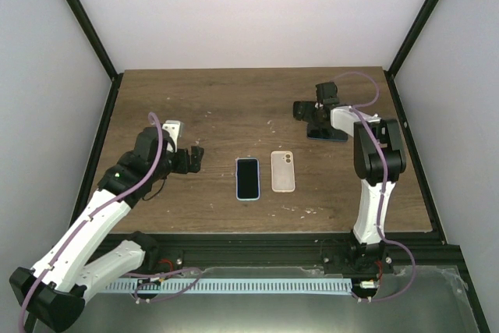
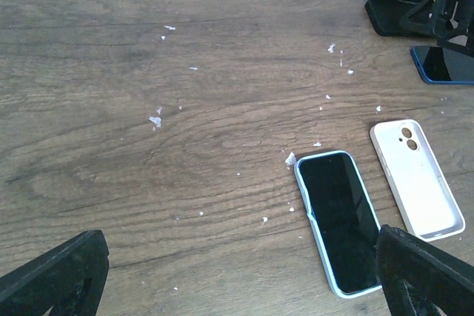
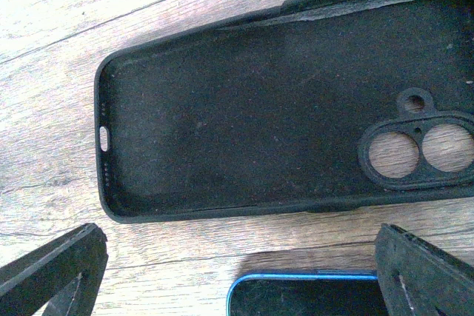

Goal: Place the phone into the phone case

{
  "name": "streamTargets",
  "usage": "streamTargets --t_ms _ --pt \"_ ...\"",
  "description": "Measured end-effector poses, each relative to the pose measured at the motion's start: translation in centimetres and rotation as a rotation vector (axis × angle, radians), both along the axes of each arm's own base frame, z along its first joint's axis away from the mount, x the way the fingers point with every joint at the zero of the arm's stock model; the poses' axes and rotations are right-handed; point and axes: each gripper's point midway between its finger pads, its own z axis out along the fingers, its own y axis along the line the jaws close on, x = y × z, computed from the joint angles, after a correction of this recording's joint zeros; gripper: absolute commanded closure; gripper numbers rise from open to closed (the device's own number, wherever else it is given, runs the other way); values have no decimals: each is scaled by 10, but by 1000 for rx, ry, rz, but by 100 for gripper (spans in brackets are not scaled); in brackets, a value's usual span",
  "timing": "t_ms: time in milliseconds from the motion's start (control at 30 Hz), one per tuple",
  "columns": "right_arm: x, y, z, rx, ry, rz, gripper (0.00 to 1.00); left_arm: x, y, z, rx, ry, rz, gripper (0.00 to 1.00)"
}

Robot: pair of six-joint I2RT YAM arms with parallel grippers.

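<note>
Phone (image 1: 248, 178): light-blue rim, dark screen up, flat at table centre. White case (image 1: 283, 171): just beside it, parallel. Black case (image 3: 259, 109): empty, open side up, far right. Blue-rimmed phone (image 3: 311, 297): just beside the black case.

A robot lab cell: white panels (image 1: 257, 5) and black frame posts (image 1: 82, 17) enclose the wooden table (image 1: 234, 99) beneath the jaws.

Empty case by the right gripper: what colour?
Black. The empty phone case shows best in right wrist view.

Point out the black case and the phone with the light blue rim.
black case (image 3: 259, 109), right wrist view, on its inner floor.
phone (image 2: 337, 220), left wrist view, on the middle of its screen.
</note>
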Motion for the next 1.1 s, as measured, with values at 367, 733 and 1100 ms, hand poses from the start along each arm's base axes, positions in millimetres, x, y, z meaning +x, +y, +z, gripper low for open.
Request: streamTargets --t_ms 367,733,1100 --pt "13 3 -5 -5 -3 18 1 0 1 0 4 -1 2 0" --pt "0 20 -5 38 10 119 2 1 1 -1 5 2 2 0" --pt "-76 28 -7 77 92 152 6 0 -1 -2 0 8 -7 0"
